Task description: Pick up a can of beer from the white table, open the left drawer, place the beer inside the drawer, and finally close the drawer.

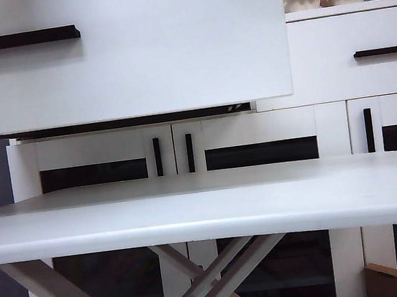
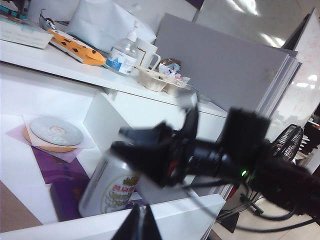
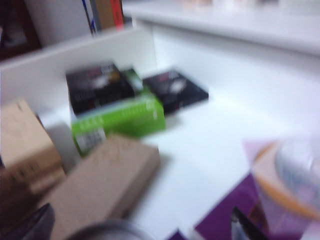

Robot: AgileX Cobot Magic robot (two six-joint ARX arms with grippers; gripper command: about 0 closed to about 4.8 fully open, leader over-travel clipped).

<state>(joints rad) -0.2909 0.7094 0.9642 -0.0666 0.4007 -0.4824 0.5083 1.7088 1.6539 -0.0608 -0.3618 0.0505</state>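
Stood open: left drawer (image 1: 123, 63). Inside, crowded by can (image 2: 107, 187), discs (image 2: 55, 134), green box (image 3: 120, 120) and cardboard boxes (image 3: 100, 187); left bare white floor mid-drawer. Kept table (image 1: 206, 209) bare.

glossy metal can of beer (image 2: 111, 187)

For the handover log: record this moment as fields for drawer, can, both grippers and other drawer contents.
left drawer: pulled out, open
can of beer: inside the drawer, behind its front panel
right gripper: open, over the top of the can, fingers spread to either side
left gripper: shut, holds nothing, outside the drawer front
other drawer contents: disc in a sleeve, green box, cardboard box
cabinet top: pump bottle, mug
next step (judgement): probably lift the right gripper clear, then close the drawer
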